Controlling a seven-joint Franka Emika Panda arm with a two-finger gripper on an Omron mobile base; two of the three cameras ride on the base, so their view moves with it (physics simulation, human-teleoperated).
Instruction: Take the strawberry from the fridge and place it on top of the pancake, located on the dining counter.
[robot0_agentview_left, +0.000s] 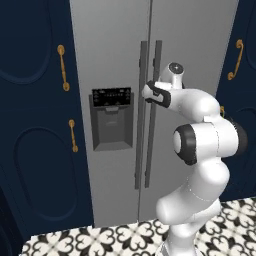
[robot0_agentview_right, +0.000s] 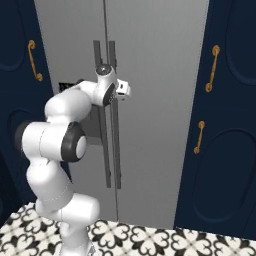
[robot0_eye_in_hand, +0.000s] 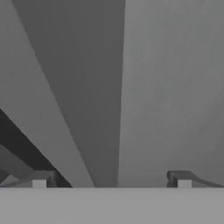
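Observation:
The tall grey fridge (robot0_agentview_left: 115, 45) stands straight ahead with both doors closed. Its two long vertical handles (robot0_agentview_left: 158, 120) run side by side down the middle. My gripper (robot0_agentview_left: 150, 92) is pressed up against the handles at about dispenser height, also seen from the right (robot0_agentview_right: 120, 90). In the hand view the gripper (robot0_eye_in_hand: 111, 180) is open, its fingertips (robot0_eye_in_hand: 40, 179) wide apart with a grey handle bar (robot0_eye_in_hand: 87, 96) running between them. The strawberry is hidden behind the closed doors. The pancake and the dining counter are out of view.
A black-panelled dispenser (robot0_agentview_left: 111, 120) sits in the left door. Navy cabinets (robot0_agentview_left: 35, 150) with gold handles (robot0_agentview_left: 62, 67) flank the fridge on both sides (robot0_agentview_right: 225, 150). Patterned black-and-white tiles (robot0_agentview_left: 100, 240) cover the floor under my base.

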